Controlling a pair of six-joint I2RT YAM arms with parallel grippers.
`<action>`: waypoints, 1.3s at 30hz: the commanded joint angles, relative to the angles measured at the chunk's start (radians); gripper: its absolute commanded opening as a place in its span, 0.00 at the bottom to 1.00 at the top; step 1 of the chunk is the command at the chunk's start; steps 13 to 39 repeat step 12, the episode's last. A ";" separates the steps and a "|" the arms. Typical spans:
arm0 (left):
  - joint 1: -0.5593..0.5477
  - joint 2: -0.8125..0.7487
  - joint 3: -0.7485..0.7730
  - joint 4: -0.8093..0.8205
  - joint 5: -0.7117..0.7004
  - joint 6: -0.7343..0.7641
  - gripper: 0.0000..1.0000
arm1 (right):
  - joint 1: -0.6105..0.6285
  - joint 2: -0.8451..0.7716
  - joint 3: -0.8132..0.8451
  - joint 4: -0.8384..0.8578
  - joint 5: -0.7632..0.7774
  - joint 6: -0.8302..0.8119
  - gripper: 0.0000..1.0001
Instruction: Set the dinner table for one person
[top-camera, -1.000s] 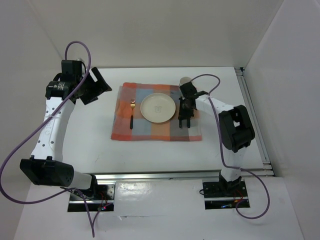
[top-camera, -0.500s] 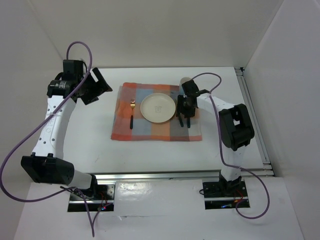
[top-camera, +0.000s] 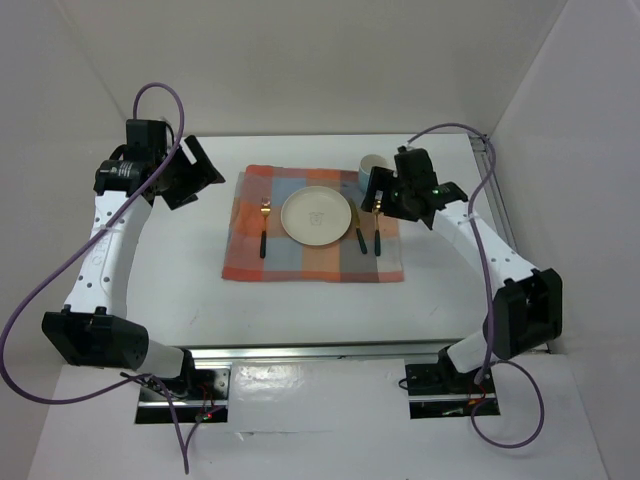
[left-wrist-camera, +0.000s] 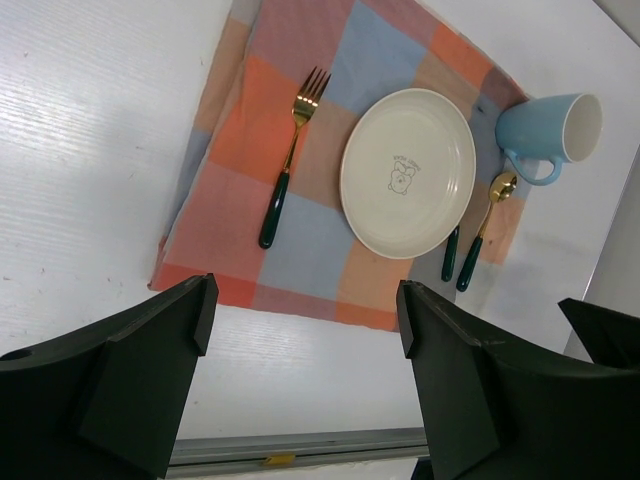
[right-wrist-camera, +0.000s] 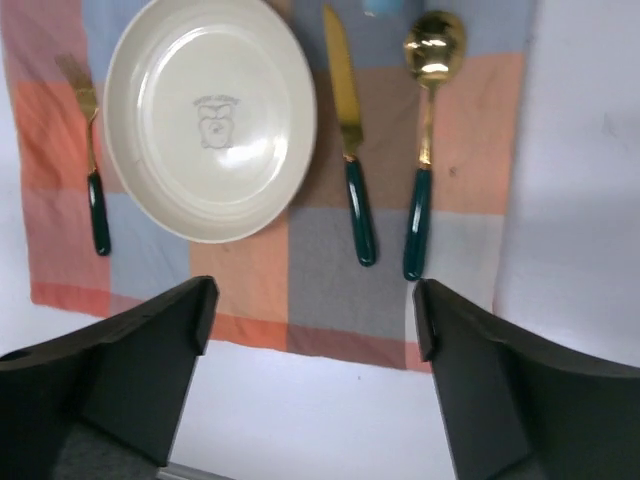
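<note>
left tool (left-wrist-camera: 305, 290), right tool (right-wrist-camera: 313, 290), wide open, empty

Robotics laboratory cell: plain white panels (top-camera: 300, 60) enclose a white surface (top-camera: 180, 290); aluminium rail (top-camera: 330, 352) and exposed purple cables (top-camera: 157, 86).

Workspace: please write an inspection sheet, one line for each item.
Surface: white table, checked mat in the middle.
Job's things: plate centred on mat; fork left of it; knife and spoon right of it; blue mug at mat's far right corner.
Clutter: nothing seen.
End effectors: left end effector open, empty; right end effector open, empty, over mat's right side.
Cables: two purple cables, looping in air.
Surroundings: white walls; metal rail at right edge.
</note>
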 joint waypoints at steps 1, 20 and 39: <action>-0.004 0.000 0.027 0.022 0.021 0.011 0.90 | -0.023 -0.079 -0.060 -0.055 0.102 0.045 1.00; -0.004 -0.018 0.013 0.033 0.021 0.040 0.90 | -0.023 -0.238 -0.186 -0.076 0.237 0.076 0.99; -0.004 -0.018 0.013 0.033 0.021 0.040 0.90 | -0.023 -0.238 -0.186 -0.076 0.237 0.076 0.99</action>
